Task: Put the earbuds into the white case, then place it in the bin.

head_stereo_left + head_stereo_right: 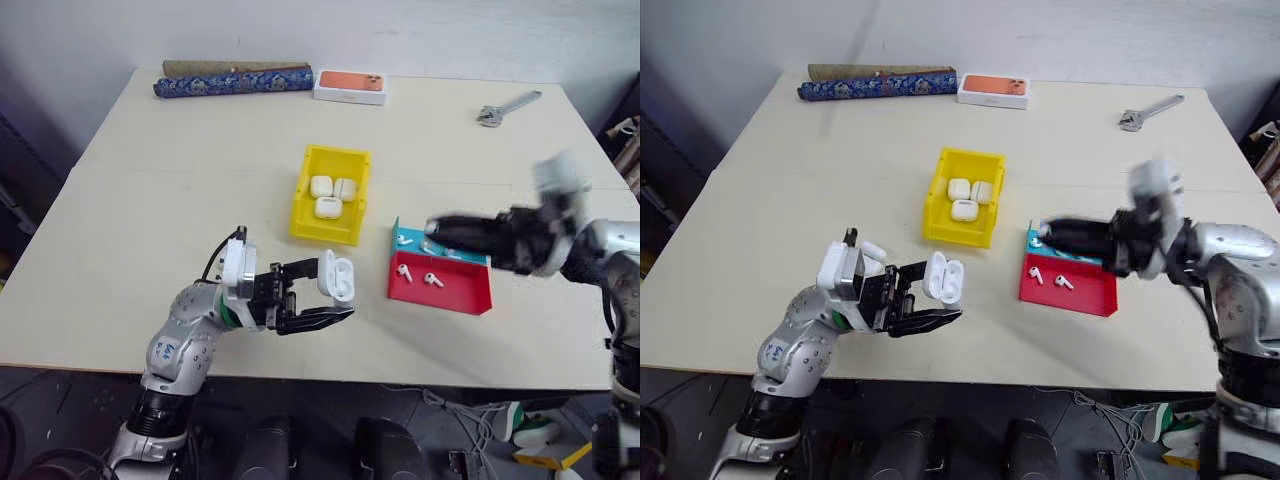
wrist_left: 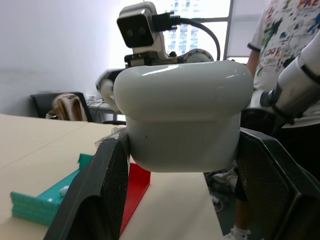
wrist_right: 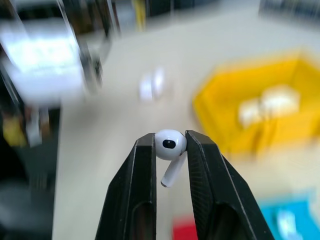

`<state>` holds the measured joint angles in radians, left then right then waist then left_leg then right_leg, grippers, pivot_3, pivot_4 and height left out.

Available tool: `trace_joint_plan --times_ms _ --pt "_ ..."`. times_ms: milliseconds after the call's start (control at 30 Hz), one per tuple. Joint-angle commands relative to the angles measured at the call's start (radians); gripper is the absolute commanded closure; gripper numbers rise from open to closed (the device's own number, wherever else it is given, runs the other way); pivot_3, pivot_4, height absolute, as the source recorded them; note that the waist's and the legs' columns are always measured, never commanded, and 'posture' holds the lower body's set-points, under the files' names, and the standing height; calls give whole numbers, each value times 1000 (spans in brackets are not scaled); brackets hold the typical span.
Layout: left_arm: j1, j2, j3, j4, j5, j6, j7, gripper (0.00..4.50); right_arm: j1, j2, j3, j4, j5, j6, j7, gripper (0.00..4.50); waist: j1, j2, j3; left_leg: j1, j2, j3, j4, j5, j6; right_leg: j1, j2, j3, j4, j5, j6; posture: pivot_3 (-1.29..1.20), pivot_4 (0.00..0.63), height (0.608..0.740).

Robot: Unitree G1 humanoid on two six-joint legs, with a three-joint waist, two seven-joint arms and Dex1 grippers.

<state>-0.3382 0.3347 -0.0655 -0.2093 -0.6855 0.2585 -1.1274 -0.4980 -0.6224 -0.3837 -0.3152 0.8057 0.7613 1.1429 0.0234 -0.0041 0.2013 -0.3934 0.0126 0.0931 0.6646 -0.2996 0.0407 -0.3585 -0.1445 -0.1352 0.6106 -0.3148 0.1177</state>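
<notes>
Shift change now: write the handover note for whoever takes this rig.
Left end effector: shut on the open case, held above the table's near edge.
Right end effector: shut on one earbud, over the trays.
Red tray: two earbuds lying loose. Blue tray behind it holds at least one more.
Bin: three closed cases inside.
Done: case picked up and opened, one earbud picked.
Left: seat the earbuds, close the case, drop it in the bin.

The pale counter (image 1: 180,200) bears the yellow bin (image 1: 330,195), red tray (image 1: 440,288), blue tray (image 1: 408,238), wrench (image 1: 508,108), orange box (image 1: 350,87) and a rolled cloth (image 1: 232,82)
</notes>
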Motion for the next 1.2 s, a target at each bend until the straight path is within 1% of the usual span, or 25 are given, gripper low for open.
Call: trace_joint_plan --times_ms 33,133,200,267,333,600,733,967,1100,1167,1200 --pt "-48 -2 2 12 -38 31 -21 1732 29 111 17 -128 82 -105 -64 4057 -1 0 0 0 0 0 0 0 0 -1 0 0 0 0 0 0 150 740" --pt "-83 -4 1 24 -48 60 -29 1732 45 214 111 -171 36 -230 -72 4057 -3 0 0 0 0 2 -1 0 0 -2 1 1 1 0 0 0 150 740" --pt "-100 -7 4 29 -54 79 -30 1732 51 259 163 -166 2 -291 -81 4057 -3 0 0 0 -1 2 -1 0 0 -2 2 1 1 0 0 0 150 740" --pt "-110 -7 1 31 -49 88 -37 1732 58 275 196 -150 -17 -328 -85 4057 -4 0 0 0 -1 3 -1 0 0 -3 3 1 2 0 0 0 150 740" --pt "-112 -6 -1 28 -40 89 -41 1732 68 270 229 -139 -42 -373 -58 4057 -3 0 0 0 -1 3 -1 0 0 -3 4 1 2 0 0 0 150 740" --pt "-116 -5 -4 27 -12 77 -32 1732 119 266 312 -87 -89 -467 -29 4057 -3 0 0 0 0 3 -1 0 0 -3 5 1 2 0 0 0 150 740" --pt "-120 -19 -12 29 -3 69 -25 1732 118 266 334 -54 -114 -503 -32 4057 -3 0 0 0 0 3 -1 0 0 -3 4 1 2 0 0 0 150 740" --pt "-120 -34 -11 28 7 59 -17 1732 148 225 355 5 -157 -576 19 4057 -2 0 0 0 0 3 -1 0 0 -3 4 1 1 0 0 0 150 740" --pt "-123 -43 -12 32 16 49 -13 1732 155 196 365 20 -119 -518 21 4057 -3 0 0 0 0 3 -1 0 0 -3 4 1 1 0 0 0 150 740" --pt "-125 -47 -8 33 20 44 -12 1732 155 183 369 26 -124 -524 35 3320 -3 0 0 0 0 3 -1 0 0 -3 4 1 2 0 0 0 150 740" --pt "-126 -48 -6 33 22 41 -11 1732 151 186 366 32 -140 -562 44 3073 -3 0 0 0 0 3 -1 0 0 -3 4 1 1 0 0 0 150 740"
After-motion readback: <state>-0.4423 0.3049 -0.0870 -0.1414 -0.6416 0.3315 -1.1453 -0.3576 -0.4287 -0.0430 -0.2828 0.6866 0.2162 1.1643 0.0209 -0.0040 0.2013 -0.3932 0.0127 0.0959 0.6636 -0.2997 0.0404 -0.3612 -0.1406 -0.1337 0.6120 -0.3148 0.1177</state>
